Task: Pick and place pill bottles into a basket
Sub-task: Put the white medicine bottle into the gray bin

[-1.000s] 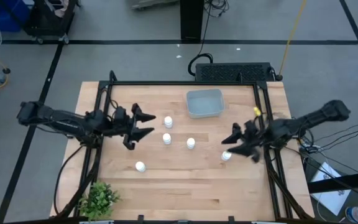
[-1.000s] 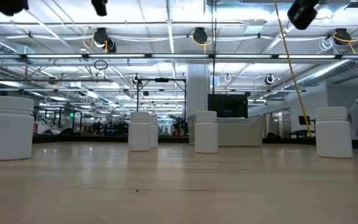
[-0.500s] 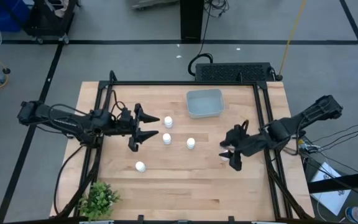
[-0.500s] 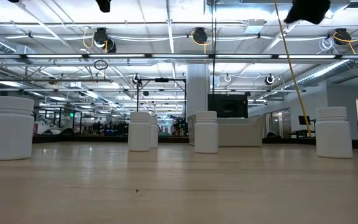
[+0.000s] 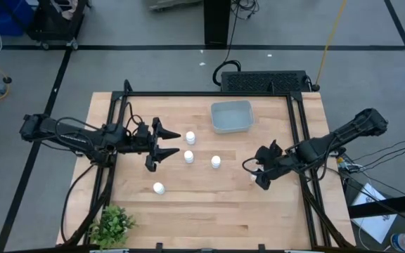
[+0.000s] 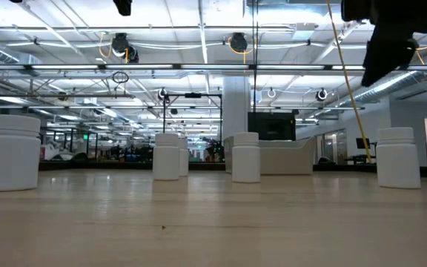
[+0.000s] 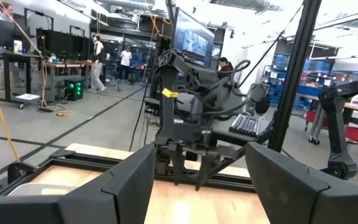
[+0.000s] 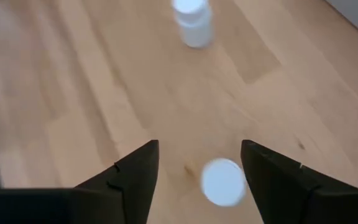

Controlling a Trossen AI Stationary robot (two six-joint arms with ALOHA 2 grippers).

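on the wooden surface [image 5: 202, 204] the right hand [image 5: 258, 173] hangs over the nearest right-side bottle [image 8: 223, 182], fingers spread wide with the white cap between them, nothing held. this looks like the reach for a first pick: the next move calls for dropping straight down around the cap, then closing. the left hand [image 5: 162, 144], also wide and empty, waits beside the other bottles [image 5: 188, 157]. farther back, the basket [image 5: 231, 116] holds no bottles.
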